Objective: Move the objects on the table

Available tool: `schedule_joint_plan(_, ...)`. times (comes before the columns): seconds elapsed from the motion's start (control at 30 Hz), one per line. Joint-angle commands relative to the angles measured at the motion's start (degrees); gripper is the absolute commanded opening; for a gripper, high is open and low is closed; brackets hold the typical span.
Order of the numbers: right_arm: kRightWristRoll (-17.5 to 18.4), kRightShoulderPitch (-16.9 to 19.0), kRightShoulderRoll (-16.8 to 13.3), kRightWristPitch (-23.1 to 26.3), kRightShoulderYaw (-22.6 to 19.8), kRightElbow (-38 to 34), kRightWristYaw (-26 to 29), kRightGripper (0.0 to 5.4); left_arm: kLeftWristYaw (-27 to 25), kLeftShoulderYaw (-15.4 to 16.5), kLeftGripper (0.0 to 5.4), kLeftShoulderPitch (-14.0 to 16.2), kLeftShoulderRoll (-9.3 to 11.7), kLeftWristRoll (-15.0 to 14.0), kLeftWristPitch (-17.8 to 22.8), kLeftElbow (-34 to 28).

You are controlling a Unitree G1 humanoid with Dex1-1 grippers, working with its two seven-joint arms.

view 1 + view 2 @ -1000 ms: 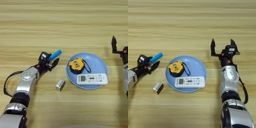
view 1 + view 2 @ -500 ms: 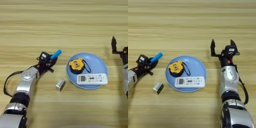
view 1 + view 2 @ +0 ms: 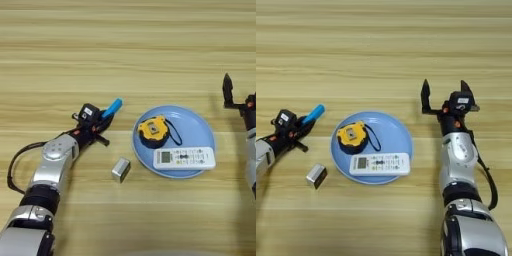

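My left gripper (image 3: 101, 121) is left of the plate, low over the table (image 3: 128, 60), shut on the lower end of the small bright-blue bar (image 3: 113, 107). The bar sticks out up and to the right, and I cannot tell whether it touches the wood. The silver-grey metal block (image 3: 120, 169) lies on the table below the gripper, just off the plate's left rim and apart from it. My right gripper (image 3: 445, 95) stands open right of the plate with its fingers (image 3: 425, 97) pointing away and nothing between them.
A round light-blue plate (image 3: 200, 130) lies at the centre. It holds a yellow-and-black tape measure (image 3: 152, 129) and a white remote control (image 3: 184, 157). A black cable (image 3: 17, 160) loops beside the left forearm.
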Motion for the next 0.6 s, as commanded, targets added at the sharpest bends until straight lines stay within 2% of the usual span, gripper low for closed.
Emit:
schedule_joint_plan(0.03, -0.3, -0.5, 0.2, -0.3, 0.2, 0.3, 0.0, 5.40, -1.2, -0.3, 0.72, -0.1, 0.3, -0.4, 0.2, -1.4)
schedule_joint_plan(0.23, -0.3, -0.4, 0.4, -0.3, 0.2, 0.2, 0.0, 5.40, -3.4, -0.2, 0.72, -0.2, 0.8, -1.1, 0.3, -3.9)
schedule_joint_plan(0.43, 0.0, -0.3, 0.5, -0.2, 0.4, -0.1, 0.8, 5.40, -9.9, 0.1, 0.72, 0.0, 3.3, -3.6, 1.1, -9.3)
schedule_joint_plan(0.6, 0.4, -0.3, 0.5, -0.1, 0.4, -0.2, 1.6, 5.40, -13.2, -0.2, 0.72, 0.3, 5.0, -4.8, 1.4, -13.2)
